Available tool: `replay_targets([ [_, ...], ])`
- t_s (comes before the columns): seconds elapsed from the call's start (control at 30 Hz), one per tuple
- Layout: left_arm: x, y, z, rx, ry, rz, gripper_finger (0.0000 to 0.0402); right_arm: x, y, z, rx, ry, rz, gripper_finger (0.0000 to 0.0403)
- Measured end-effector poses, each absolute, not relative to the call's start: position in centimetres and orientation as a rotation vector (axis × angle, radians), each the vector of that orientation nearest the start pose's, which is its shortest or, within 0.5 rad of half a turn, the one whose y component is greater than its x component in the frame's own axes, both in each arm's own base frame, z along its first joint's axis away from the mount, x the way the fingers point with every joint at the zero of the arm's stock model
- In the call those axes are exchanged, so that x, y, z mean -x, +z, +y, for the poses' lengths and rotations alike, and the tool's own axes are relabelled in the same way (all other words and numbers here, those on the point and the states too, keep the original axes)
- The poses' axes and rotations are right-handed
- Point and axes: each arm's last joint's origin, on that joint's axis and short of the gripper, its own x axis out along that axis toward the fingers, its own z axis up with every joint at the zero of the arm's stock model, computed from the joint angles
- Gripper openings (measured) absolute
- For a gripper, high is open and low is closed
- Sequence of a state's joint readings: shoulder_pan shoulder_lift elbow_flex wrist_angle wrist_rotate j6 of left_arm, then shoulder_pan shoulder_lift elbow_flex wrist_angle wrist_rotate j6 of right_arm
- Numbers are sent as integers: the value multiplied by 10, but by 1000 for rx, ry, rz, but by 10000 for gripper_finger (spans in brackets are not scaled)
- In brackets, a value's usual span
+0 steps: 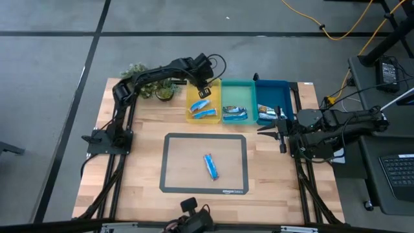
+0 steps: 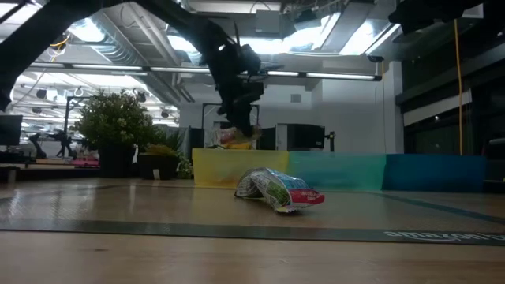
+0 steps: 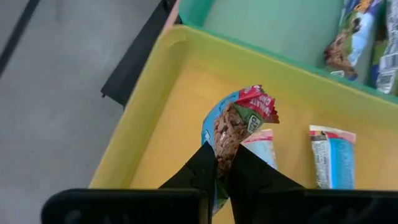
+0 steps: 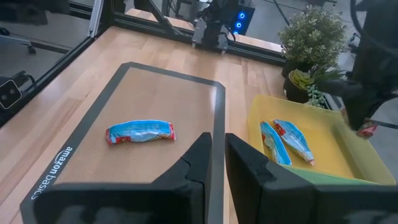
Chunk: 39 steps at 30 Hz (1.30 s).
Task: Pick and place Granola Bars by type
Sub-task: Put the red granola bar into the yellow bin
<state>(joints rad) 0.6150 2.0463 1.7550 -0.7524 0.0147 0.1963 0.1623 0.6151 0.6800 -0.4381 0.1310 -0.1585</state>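
Wooden table is carrying everything, with a grey-bordered mat lying at its middle. Three trays are sitting in a row along the far edge: a yellow tray, a teal tray beside it, and a blue tray at the right end. A potted plant is standing left of the yellow tray. The left arm is reaching across from the table's left side, and the left gripper is hanging over the yellow tray, its jaws pinching tight on the end of a red and blue bar, which is sticking out beyond the fingertips above the tray floor. Two more bars are lying flat in the yellow tray; in the left wrist view both blue-and-white bars are showing beside the held one. The teal tray is holding a few bars, and the blue tray is holding bars near its front. One blue bar is lying alone on the mat, its ends red in the right wrist view, well apart from the trays. The right gripper is waiting at the table's right side, just in front of the blue tray, jaws narrow and gripping nothing.
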Motion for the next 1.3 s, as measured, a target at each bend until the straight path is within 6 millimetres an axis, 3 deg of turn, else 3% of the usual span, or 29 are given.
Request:
replay_targets([
  [0.3,-371,204,258,210,401,1122,19,-134,296,18,211,60,366,49],
  [0.6,-372,201,259,220,408,1124,36,-134,296,18,211,60,366,49],
  [0.83,-370,202,258,194,418,1150,89,-134,296,18,211,60,366,49],
  [1.07,-366,248,233,106,367,1091,153,-134,296,18,211,60,367,49],
  [1.3,-358,324,172,-7,206,902,168,-133,296,18,212,60,368,49],
])
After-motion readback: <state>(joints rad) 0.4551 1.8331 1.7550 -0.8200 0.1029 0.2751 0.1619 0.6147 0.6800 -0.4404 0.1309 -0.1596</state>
